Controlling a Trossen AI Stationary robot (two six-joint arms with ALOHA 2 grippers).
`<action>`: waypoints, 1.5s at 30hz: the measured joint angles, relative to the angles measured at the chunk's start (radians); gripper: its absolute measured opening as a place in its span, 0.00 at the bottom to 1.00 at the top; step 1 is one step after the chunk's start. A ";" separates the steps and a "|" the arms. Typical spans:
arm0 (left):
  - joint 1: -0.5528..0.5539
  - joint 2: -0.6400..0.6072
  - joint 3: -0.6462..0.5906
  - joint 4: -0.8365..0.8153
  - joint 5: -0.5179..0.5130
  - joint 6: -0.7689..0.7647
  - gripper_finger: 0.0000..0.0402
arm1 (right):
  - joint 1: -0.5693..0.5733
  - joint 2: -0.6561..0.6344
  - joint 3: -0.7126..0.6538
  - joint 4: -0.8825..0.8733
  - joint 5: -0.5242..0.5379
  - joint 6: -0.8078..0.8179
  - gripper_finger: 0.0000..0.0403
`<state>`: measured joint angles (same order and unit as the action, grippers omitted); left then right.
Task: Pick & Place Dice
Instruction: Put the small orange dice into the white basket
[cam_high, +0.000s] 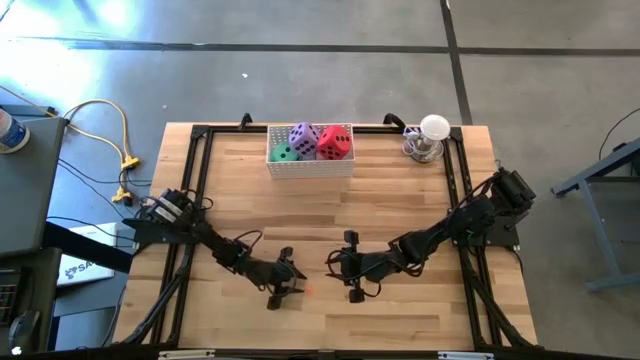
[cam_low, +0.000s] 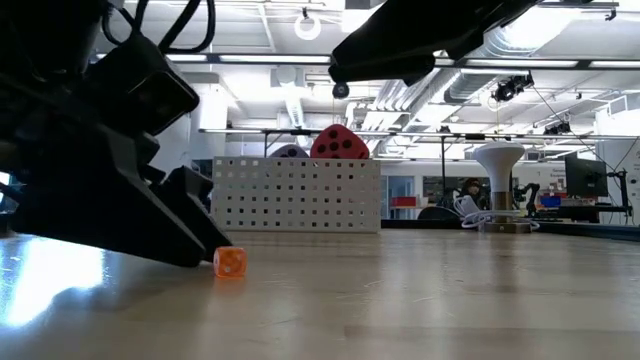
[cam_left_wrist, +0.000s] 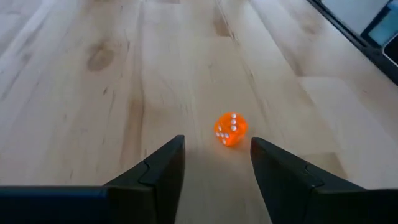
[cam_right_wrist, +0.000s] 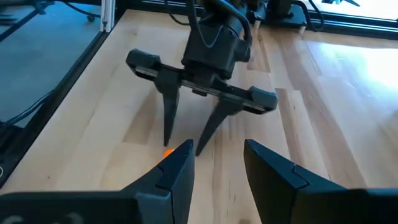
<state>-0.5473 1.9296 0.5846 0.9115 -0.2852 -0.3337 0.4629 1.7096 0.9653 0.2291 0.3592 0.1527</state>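
Three soft dice with dark pips sit in a white perforated basket (cam_high: 310, 165) at the table's far edge: purple (cam_high: 303, 137), green (cam_high: 285, 152) and red (cam_high: 336, 142). The pink one is hidden. In the low view the red die (cam_low: 338, 143) and the purple one (cam_low: 288, 152) stick out over the basket's wall (cam_low: 297, 195). My left gripper (cam_high: 295, 279) is open and low over the table near its near edge, far from the basket. My right gripper (cam_high: 331, 265) is open and faces it from the right, as the right wrist view shows (cam_right_wrist: 217, 150).
A tiny orange die with white pips (cam_left_wrist: 231, 129) lies on the wood just ahead of my left gripper's open fingers (cam_left_wrist: 217, 146); the low view shows it (cam_low: 229, 262) too. A white lamp-like stand (cam_high: 432, 138) is at the far right corner. Black rails frame the table.
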 joint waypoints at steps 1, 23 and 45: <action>0.005 0.005 0.002 0.007 0.017 0.016 0.45 | 0.000 0.000 0.000 0.000 0.001 0.000 0.32; 0.089 0.048 0.044 0.037 0.234 0.110 0.45 | 0.000 0.000 0.000 0.007 -0.003 0.001 0.32; 0.090 0.049 0.044 0.029 0.232 0.097 0.32 | 0.000 0.000 0.000 0.007 -0.032 0.004 0.32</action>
<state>-0.4576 1.9785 0.6289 0.9400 -0.0532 -0.2365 0.4627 1.7092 0.9653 0.2358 0.3271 0.1566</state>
